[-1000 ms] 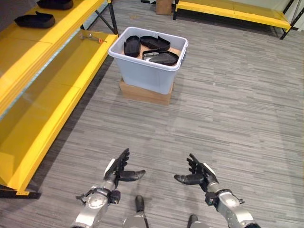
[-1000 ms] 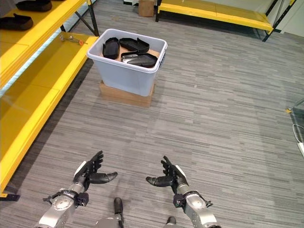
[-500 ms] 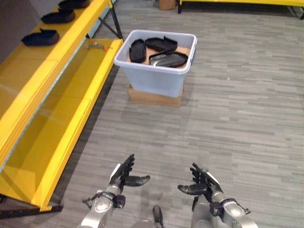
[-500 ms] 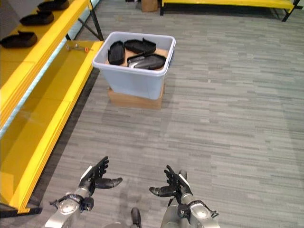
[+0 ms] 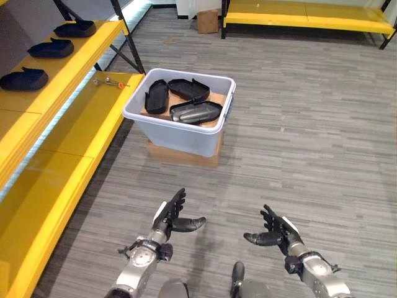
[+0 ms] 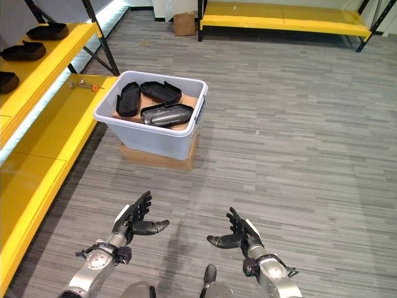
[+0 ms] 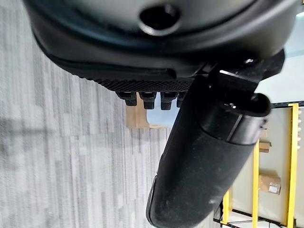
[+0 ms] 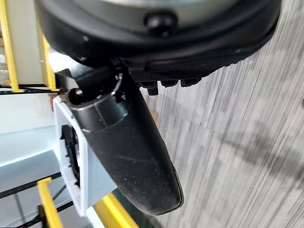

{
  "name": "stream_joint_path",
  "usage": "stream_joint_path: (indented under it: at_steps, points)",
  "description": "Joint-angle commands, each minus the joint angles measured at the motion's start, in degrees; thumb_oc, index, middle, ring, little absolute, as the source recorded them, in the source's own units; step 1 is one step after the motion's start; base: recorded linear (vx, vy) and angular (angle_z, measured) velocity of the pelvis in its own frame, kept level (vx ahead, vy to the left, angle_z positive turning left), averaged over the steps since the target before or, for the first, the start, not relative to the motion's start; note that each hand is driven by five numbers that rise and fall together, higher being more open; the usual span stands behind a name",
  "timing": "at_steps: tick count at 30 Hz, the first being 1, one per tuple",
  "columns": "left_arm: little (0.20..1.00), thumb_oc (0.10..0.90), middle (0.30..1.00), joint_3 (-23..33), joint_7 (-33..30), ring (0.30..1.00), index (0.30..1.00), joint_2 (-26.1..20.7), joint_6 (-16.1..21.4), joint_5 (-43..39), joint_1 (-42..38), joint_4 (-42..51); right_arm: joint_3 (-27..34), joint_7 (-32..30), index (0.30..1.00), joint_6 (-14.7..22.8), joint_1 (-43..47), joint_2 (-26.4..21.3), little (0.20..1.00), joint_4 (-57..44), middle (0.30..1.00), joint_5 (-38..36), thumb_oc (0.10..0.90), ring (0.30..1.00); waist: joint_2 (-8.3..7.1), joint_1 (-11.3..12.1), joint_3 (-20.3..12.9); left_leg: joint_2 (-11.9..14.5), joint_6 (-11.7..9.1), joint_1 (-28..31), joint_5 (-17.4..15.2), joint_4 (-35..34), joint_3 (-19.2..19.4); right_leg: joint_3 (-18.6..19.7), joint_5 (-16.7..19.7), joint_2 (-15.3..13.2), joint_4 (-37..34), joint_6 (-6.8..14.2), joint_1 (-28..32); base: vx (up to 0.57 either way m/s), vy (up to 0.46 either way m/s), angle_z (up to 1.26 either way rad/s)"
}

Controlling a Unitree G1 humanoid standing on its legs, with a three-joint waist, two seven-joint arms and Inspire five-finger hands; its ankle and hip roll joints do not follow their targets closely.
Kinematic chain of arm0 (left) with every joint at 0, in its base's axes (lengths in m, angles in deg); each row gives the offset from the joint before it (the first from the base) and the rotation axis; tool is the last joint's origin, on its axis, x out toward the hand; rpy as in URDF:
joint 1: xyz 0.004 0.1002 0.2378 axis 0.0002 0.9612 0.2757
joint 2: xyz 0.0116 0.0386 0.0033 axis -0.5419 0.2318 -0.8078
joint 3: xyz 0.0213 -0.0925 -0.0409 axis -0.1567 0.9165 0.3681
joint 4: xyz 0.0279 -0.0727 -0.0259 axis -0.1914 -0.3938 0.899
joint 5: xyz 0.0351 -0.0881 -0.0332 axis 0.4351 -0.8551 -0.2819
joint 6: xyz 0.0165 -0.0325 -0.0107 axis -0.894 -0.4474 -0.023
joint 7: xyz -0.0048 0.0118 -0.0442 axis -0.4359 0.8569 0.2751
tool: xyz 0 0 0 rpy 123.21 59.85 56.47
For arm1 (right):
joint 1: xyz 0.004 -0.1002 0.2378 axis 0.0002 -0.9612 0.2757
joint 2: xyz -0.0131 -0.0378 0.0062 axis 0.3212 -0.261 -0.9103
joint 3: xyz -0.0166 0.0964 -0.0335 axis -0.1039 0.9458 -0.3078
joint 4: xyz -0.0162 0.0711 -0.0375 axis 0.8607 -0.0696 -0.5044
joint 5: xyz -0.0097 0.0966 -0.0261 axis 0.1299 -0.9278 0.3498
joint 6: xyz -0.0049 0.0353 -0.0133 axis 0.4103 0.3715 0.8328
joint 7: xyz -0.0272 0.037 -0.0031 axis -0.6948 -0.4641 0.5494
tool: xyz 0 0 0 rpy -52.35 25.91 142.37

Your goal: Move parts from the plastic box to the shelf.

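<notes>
Well short of the plastic box, both hands hang over the floor, left hand and right hand with fingers spread, holding nothing. 3 black parts lie in the box; 3 more sit on the shelf.

Grey striped floor across the scene. A flat brown cardboard slab lies on the floor, its edge showing near side. A small cardboard carton stands at the far end of the floor, beside a low yellow bench-like rack along the back. A metal tool with a red tip lies nearby.
</notes>
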Motion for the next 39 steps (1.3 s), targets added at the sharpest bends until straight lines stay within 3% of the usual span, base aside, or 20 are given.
stream_joint_path:
  at_steps: [1, 2, 4, 6, 10, 16, 19, 22, 23, 26, 27, 28, 29, 30, 31, 32, 34, 36, 37, 39]
  points:
    - [1.000, 0.900, 1.000, 1.83, -1.35, 1.000, 1.000, -4.32, 4.23, -0.84, 0.52, 5.20, 0.80, 0.04, 1.000, 4.65, 0.72, 0.50, 1.000, -4.30, 1.000, -2.06, 0.900, 1.000, -0.05, 2.67, 0.46, 4.83, 3.21, 4.04, 4.47, -20.92, 2.89, 3.30, 0.22, 0.39, -0.32, 8.32, -0.44, 0.29, 0.120, 0.02]
    - [1.000, 0.900, 1.000, 1.99, -1.47, 1.000, 1.000, -4.42, 4.10, -0.63, 0.58, 5.09, 0.82, -0.04, 1.000, 4.79, 0.63, 0.73, 1.000, -4.04, 1.000, -2.05, 0.900, 1.000, 0.26, 2.93, 0.18, 6.48, 3.02, 3.54, 6.20, -27.12, 2.93, 3.48, -0.34, 0.86, -0.39, 8.72, -0.19, 0.31, 0.159, -0.08]
    - [1.000, 0.900, 1.000, 2.25, -1.58, 1.000, 1.000, -4.70, 4.02, 0.14, 0.62, 4.62, 0.51, 0.18, 1.000, 5.07, 0.48, 1.05, 1.000, -3.11, 1.000, -1.94, 0.900, 1.000, 1.09, 3.78, -0.05, 9.94, 1.45, 2.65, 13.25, -37.41, 2.00, 4.46, -1.80, 2.01, -0.78, 9.35, 1.80, 0.32, 0.145, -0.19]
    - [1.000, 0.900, 1.000, 2.58, -1.41, 1.000, 1.000, -5.01, 3.86, 0.23, 0.83, 4.81, 0.29, 0.31, 1.000, 4.90, 0.50, 1.16, 1.000, -2.19, 1.000, -1.73, 0.900, 1.000, 1.28, 3.95, -0.52, 10.71, 0.33, 2.36, 14.68, -38.99, 2.79, 4.47, -2.65, 2.35, -0.95, 9.56, 3.75, 0.31, 0.113, -0.36]
    - [1.000, 0.900, 1.000, 3.25, -1.01, 1.000, 1.000, -5.59, 3.99, 0.60, 1.52, 4.94, -0.04, 0.81, 1.000, 4.58, 0.55, 1.57, 1.000, -2.00, 1.000, -1.26, 0.900, 1.000, 1.34, 4.57, -1.28, 9.93, 0.08, 4.12, 13.27, -39.48, 3.11, 5.15, -3.14, 2.89, -1.19, 9.73, 5.09, 0.18, 0.105, -0.35]
    - [1.000, 0.900, 1.000, 3.57, -1.63, 1.000, 1.000, -6.88, 4.17, -0.26, 0.93, 5.48, -0.57, 1.50, 1.000, 3.46, 2.57, 2.45, 1.000, -3.43, 1.000, -0.47, 0.900, 1.000, -0.06, 5.64, -2.44, 2.48, 3.93, 2.04, 7.01, -32.63, 4.40, 7.28, -3.42, -1.61, 2.07, 11.43, 4.61, 0.23, 0.222, -0.25]
    - [1.000, 0.900, 1.000, 3.28, -1.77, 1.000, 1.000, -7.21, 4.09, -0.22, 0.53, 5.77, -0.48, 1.44, 1.000, 3.32, 3.14, 2.54, 1.000, -3.33, 1.000, -0.03, 0.900, 1.000, -0.09, 5.69, -2.45, 0.65, 5.16, 1.51, 5.52, -31.54, 4.58, 7.27, -2.86, -2.39, 4.89, 12.33, 3.27, 0.13, 0.160, 0.02]
    - [1.000, 0.900, 1.000, 2.79, -2.02, 1.000, 1.000, -7.33, 3.98, -0.03, 0.19, 5.89, -0.73, 1.24, 1.000, 3.10, 4.10, 3.64, 1.000, -2.98, 1.000, 0.63, 0.900, 1.000, 0.79, 5.33, -2.18, -2.38, 7.91, 2.46, 3.00, -31.52, 5.22, 7.66, 3.20, -4.37, 16.88, 14.96, -2.22, 0.20, 0.297, 0.08]
    - [1.000, 0.900, 1.000, 2.45, -1.91, 1.000, 1.000, -7.42, 3.88, 0.38, 0.29, 6.15, -0.81, 1.50, 1.000, 3.02, 3.95, 3.97, 1.000, -3.45, 1.000, 0.84, 0.900, 1.000, 1.97, 4.32, -1.22, -3.64, 9.39, 4.58, 1.92, -32.04, 5.31, 8.54, 7.48, -4.64, 25.77, 16.25, -5.24, 0.12, 0.222, 0.03]
    - [1.000, 0.900, 1.000, 2.14, -1.76, 1.000, 1.000, -7.44, 3.83, 0.76, 0.55, 6.21, -1.06, 1.85, 1.000, 2.76, 3.59, 4.01, 1.000, -3.66, 1.000, 1.38, 0.900, 1.000, 3.60, 3.84, -0.23, -4.52, 10.79, 7.27, 0.66, -33.01, 5.47, 7.86, 9.22, -5.46, 32.47, 15.96, -8.12, 0.22, 0.238, 0.02]
    - [1.000, 0.900, 1.000, 1.94, -1.31, 1.000, 1.000, -7.38, 3.90, 0.97, 0.88, 6.05, -1.05, 2.03, 1.000, 2.63, 3.07, 3.91, 1.000, -4.01, 1.000, 1.78, 0.900, 1.000, 4.56, 3.12, 0.11, -5.54, 11.25, 9.50, -0.16, -33.99, 5.97, 6.80, 10.02, -7.81, 30.63, 15.17, -11.05, 0.15, 0.093, 0.04]
    - [1.000, 0.900, 1.000, 1.94, -1.31, 1.000, 1.000, -7.37, 3.92, 0.97, 0.91, 6.04, -1.06, 2.03, 1.000, 2.62, 3.03, 3.89, 1.000, -4.04, 1.000, 1.78, 0.900, 1.000, 4.45, 2.95, 0.29, -5.74, 11.28, 9.80, -0.16, -34.12, 5.85, 6.73, 9.78, -8.03, 30.81, 15.24, -10.80, 0.25, 0.103, -0.08]
    - [1.000, 0.900, 1.000, 1.74, -1.14, 1.000, 1.000, -7.24, 4.00, 0.77, 0.91, 5.84, -1.14, 1.98, 1.000, 2.62, 2.71, 3.58, 1.000, -4.10, 1.000, 1.71, 0.900, 1.000, 4.72, 2.35, 0.48, -6.50, 10.98, 10.58, -0.44, -34.60, 5.49, 7.07, 9.24, -8.82, 26.60, 14.77, -11.51, 0.24, -0.030, 0.00]
    - [1.000, 0.900, 1.000, 1.46, -1.20, 1.000, 1.000, -6.81, 4.17, 0.31, 0.77, 5.29, -1.09, 1.70, 1.000, 2.56, 2.56, 3.13, 1.000, -4.15, 1.000, 1.41, 0.900, 1.000, 4.75, 1.43, 0.88, -7.51, 10.14, 11.42, -1.24, -34.77, 4.77, 8.87, 8.94, -10.40, 17.46, 14.33, -12.60, 0.24, -0.030, -0.06]
    - [1.000, 0.900, 1.000, 1.45, -1.20, 1.000, 1.000, -6.78, 4.18, 0.31, 0.76, 5.26, -1.08, 1.70, 1.000, 2.56, 2.55, 3.10, 1.000, -4.16, 1.000, 1.41, 0.900, 1.000, 4.86, 1.34, 1.12, -7.44, 10.12, 11.73, -1.30, -34.81, 4.67, 8.69, 8.95, -10.33, 17.23, 14.34, -12.12, 0.31, -0.140, 0.19]
    - [1.000, 0.900, 1.000, 1.27, -1.23, 1.000, 1.000, -6.34, 4.38, 0.56, 0.11, 4.29, -0.75, 1.24, 1.000, 2.76, 2.66, 3.02, 1.000, -3.83, 1.000, 1.66, 0.900, 1.000, 4.85, 0.35, 1.27, -7.63, 8.92, 12.78, -2.17, -35.22, 4.00, 10.65, 11.00, -12.19, 5.91, 14.99, -12.59, 0.25, -0.161, 0.27]
    - [1.000, 0.900, 1.000, 1.39, -1.07, 1.000, 1.000, -6.36, 4.48, 1.38, -0.44, 3.90, -0.25, 1.12, 1.000, 2.84, 2.35, 3.01, 1.000, -4.06, 1.000, 2.32, 0.900, 1.000, 4.89, -0.53, 1.03, -7.32, 8.13, 14.10, -3.10, -35.77, 3.13, 12.47, 13.98, -14.85, -0.71, 15.92, -14.16, 0.30, -0.187, 0.38]
    - [1.000, 0.900, 1.000, 1.89, -0.90, 1.000, 1.000, -6.12, 4.69, 2.14, -0.15, 4.09, 0.17, 1.47, 1.000, 2.74, 1.82, 2.86, 1.000, -4.37, 1.000, 3.31, 0.900, 1.000, 4.58, -0.65, 0.58, -7.62, 7.90, 16.02, -4.34, -35.94, 3.26, 9.62, 15.97, -15.57, -2.19, 17.00, -14.54, 0.29, -0.157, 0.32]
    - [1.000, 0.900, 1.000, 2.23, -0.58, 1.000, 1.000, -5.89, 4.55, 2.44, 0.16, 3.87, 0.61, 1.86, 1.000, 2.62, 1.10, 2.75, 1.000, -4.48, 1.000, 3.26, 0.900, 1.000, 4.20, -0.52, -0.06, -7.91, 7.74, 16.67, -4.86, -35.91, 3.07, 8.76, 14.52, -15.09, -1.93, 16.92, -13.61, 0.20, -0.107, 0.12]
    - [1.000, 0.900, 1.000, 1.55, -0.33, 1.000, 1.000, -5.01, 4.60, 2.59, -0.04, 3.56, 0.25, 2.31, 1.000, 2.41, 1.30, 2.40, 1.000, -4.05, 1.000, 3.03, 0.900, 1.000, 3.75, -1.01, -0.66, -8.49, 7.85, 17.15, -5.88, -35.40, 2.17, 9.59, 16.10, -14.14, -1.24, 17.11, -13.16, 0.21, -0.123, 0.16]
